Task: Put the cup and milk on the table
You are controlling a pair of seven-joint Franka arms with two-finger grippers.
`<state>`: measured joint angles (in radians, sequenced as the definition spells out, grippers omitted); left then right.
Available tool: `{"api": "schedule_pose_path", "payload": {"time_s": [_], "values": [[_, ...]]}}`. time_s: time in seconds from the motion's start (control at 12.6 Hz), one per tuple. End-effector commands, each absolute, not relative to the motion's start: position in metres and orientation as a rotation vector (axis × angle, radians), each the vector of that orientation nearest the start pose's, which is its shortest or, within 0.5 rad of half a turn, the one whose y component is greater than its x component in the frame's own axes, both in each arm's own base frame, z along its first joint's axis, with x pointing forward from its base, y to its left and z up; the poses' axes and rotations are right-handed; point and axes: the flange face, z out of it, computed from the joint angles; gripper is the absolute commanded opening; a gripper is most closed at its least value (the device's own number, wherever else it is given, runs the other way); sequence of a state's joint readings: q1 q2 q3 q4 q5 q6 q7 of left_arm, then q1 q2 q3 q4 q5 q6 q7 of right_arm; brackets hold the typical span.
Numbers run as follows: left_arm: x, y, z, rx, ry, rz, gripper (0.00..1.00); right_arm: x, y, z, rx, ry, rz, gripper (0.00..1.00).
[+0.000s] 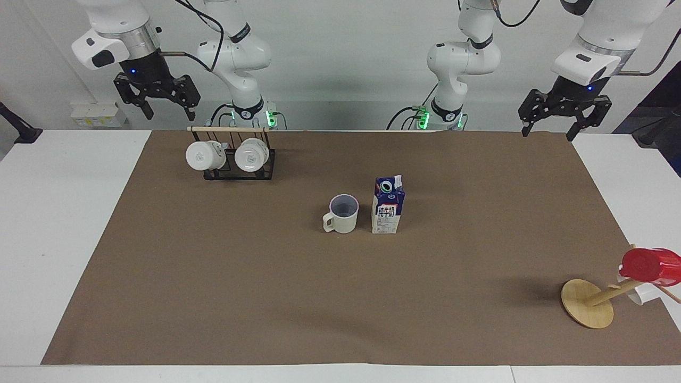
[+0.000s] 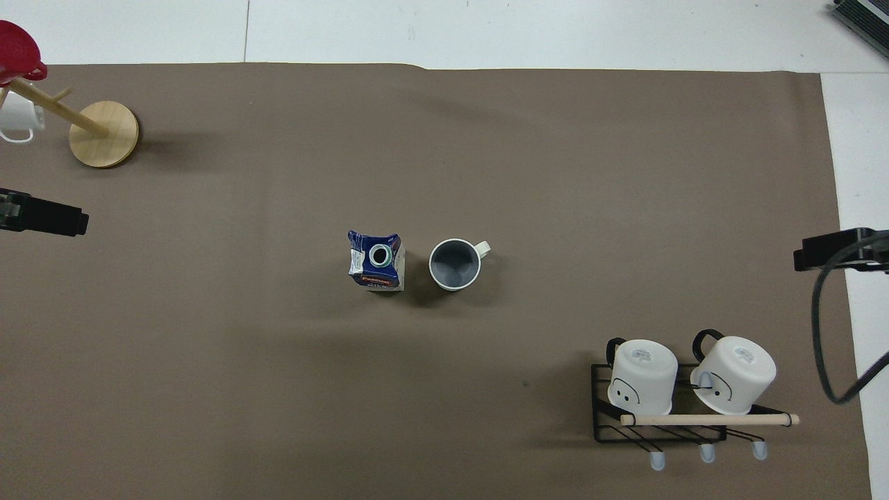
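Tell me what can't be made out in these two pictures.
- Milk carton label: print too small to read in either view.
- White mug on the wooden stand: cut off by the overhead view's edge; mostly hidden by the red cup in the facing view.
- Left end effector: overhead view's edge cuts off all but a tip.

The cup (image 1: 341,214) and the milk (image 1: 388,207) stand upright side by side near the middle of the mat (image 1: 266,298) that covers most of the table (image 1: 48,223), just apart, the milk toward the left arm's end. Nearer the robots, toward the right arm's end, a wire rack (image 1: 234,159) on the mat carries two mugs (image 1: 202,155) lying on their sides. Farther from the robots, at the mat's corner toward the left arm's end, a wooden stand (image 1: 588,303) leans with a red cup (image 1: 650,265) on its peg.
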<state>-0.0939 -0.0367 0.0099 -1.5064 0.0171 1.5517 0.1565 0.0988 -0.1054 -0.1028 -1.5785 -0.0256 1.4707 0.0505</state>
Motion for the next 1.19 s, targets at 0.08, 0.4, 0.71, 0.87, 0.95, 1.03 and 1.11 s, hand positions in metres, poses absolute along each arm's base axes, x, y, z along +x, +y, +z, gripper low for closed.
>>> {"api": "schedule_pose_path", "payload": {"time_s": [0.08, 0.4, 0.71, 0.87, 0.95, 1.03, 1.11], "values": [[0.5388, -0.0413, 0.6800, -3.098, 0.380, -0.109, 1.00, 0.5030, -0.0068, 0.6680, -3.159, 0.103, 0.005, 1.00], [0.5391, -0.0395, 0.6794, -3.098, 0.370, -0.109, 1.00, 0.5029, -0.0074, 0.6679, -3.158, 0.105, 0.007, 1.00], [0.5348, -0.0388, 0.6760, -3.133, 0.168, -0.072, 1.00, 0.5023, -0.0081, 0.6687, -3.156, 0.110, 0.005, 1.00], [0.5341, -0.0398, 0.6759, -3.134, 0.175, -0.070, 1.00, 0.5019, -0.0081, 0.6687, -3.156, 0.110, 0.005, 1.00], [0.5336, -0.0388, 0.6752, -3.132, 0.175, -0.065, 1.00, 0.5019, -0.0081, 0.6680, -3.156, 0.110, 0.007, 1.00], [0.5336, -0.0387, 0.6752, -3.132, 0.177, -0.065, 1.00, 0.5020, -0.0081, 0.6681, -3.156, 0.110, 0.005, 1.00], [0.5339, -0.0339, 0.6752, -3.133, 0.165, -0.065, 1.00, 0.5020, -0.0081, 0.6681, -3.156, 0.110, 0.005, 1.00]]}}
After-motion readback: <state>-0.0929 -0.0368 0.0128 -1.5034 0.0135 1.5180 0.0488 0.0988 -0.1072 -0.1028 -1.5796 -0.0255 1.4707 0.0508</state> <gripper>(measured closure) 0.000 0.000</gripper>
